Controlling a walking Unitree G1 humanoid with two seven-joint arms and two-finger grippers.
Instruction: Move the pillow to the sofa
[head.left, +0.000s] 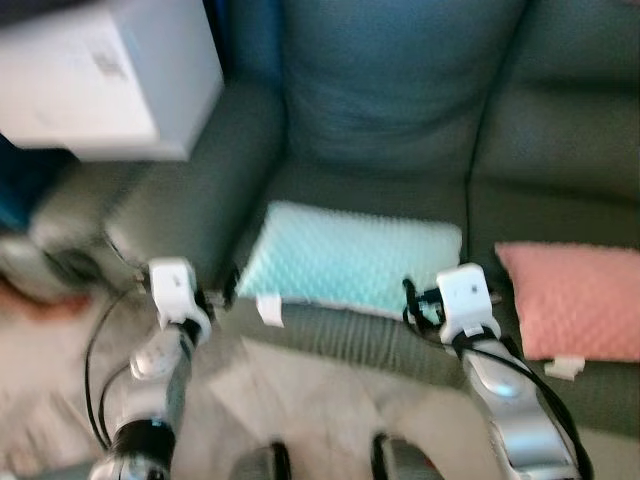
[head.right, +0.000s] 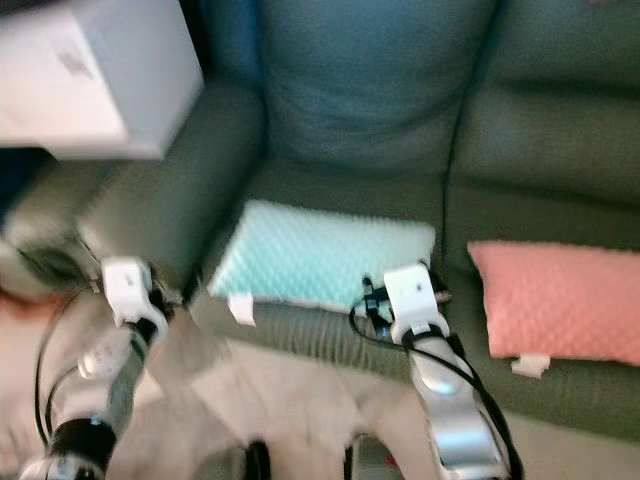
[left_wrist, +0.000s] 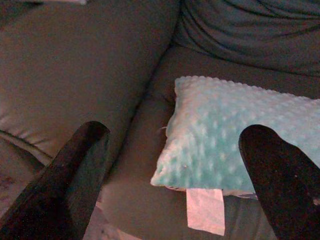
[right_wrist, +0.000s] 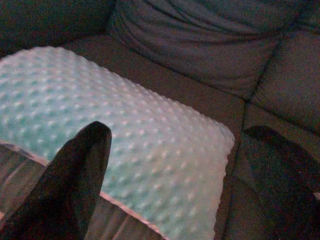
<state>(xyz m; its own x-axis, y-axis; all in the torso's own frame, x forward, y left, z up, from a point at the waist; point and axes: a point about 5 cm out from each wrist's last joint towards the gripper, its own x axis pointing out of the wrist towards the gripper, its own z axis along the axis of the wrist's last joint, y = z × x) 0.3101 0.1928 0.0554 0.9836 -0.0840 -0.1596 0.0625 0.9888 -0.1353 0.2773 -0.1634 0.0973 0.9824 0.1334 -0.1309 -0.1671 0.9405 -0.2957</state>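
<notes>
One mint-green dimpled pillow (head.left: 350, 259) flat on grey sofa (head.left: 560, 150), white tag (head.left: 269, 310) at edge

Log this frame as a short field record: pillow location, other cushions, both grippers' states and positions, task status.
pillow: light teal dimpled pillow lies flat on the seat of the grey-green sofa, white tag hanging over the front edge
other cushion: pink pillow on the seat to its right
left gripper: open, at the pillow's left corner, not touching it
right gripper: open, at the pillow's right corner
other: white box on the sofa's armrest
task status: pillow appears already placed on the sofa
</notes>
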